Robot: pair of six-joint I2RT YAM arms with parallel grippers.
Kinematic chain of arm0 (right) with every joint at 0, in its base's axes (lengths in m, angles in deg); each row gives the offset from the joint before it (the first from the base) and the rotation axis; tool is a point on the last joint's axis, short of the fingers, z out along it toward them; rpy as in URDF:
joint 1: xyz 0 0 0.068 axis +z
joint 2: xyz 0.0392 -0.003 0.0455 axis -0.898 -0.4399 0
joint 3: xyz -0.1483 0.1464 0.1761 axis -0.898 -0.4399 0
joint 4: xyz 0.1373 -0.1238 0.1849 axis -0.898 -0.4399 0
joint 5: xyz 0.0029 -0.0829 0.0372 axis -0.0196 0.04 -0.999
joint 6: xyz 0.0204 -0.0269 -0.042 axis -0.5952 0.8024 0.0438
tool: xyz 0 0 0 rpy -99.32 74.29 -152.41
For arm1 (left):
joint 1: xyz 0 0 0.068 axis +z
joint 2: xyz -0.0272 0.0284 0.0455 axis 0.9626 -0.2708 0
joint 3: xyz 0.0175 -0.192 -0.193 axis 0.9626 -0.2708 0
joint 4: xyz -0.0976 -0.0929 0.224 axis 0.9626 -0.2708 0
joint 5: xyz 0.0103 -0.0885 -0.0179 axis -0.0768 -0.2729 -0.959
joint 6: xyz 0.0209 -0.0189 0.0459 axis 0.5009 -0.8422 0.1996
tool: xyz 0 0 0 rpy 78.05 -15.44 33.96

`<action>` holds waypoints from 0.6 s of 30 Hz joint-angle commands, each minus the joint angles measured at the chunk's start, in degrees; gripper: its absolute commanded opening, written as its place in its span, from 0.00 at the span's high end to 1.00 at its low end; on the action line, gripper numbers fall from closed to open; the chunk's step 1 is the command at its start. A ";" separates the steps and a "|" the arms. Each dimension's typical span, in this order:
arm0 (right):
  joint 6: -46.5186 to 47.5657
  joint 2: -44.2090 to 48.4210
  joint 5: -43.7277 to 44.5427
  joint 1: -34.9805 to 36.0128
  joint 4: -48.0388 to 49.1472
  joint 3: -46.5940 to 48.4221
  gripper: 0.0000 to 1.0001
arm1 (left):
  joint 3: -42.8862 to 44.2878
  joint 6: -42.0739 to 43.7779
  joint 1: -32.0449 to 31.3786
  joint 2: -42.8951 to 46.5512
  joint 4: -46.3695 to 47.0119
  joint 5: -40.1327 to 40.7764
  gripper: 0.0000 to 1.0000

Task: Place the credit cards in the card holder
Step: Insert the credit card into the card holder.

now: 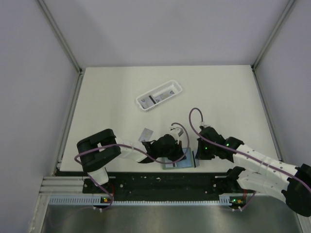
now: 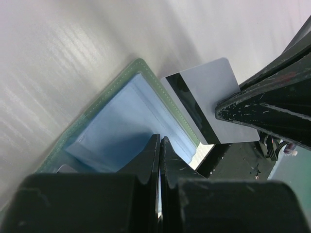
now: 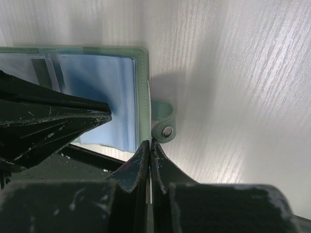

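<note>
- Off-white tabletop [image 1: 121,97]; open sage-green card holder [image 1: 181,164] sits lower centre, long axis left-right.
- right gripper [image 3: 149,142] is pinching a light-grey striped credit card [image 2: 214,97], long axis top to lower-right.
- left gripper [image 2: 159,139] clenched over the holder's blue inside.

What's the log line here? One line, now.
card holder open | left gripper shut over its blue inside | right gripper shut on the credit card | credit card outside holder

Table [image 1: 112,92]: basket [image 1: 139,103], card holder [image 1: 181,164], credit card [image 1: 146,134]
</note>
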 commanded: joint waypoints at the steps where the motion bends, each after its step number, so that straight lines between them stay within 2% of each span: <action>1: -0.12 -1.02 0.74 -0.66 0.66 -1.49 1.00 | -4.68 -0.49 -0.23 0.84 -6.87 2.51 1.00; 18: -0.56 0.12 1.18 -0.83 0.57 -2.01 1.00 | -11.27 -2.42 -0.14 9.99 -7.05 6.99 1.00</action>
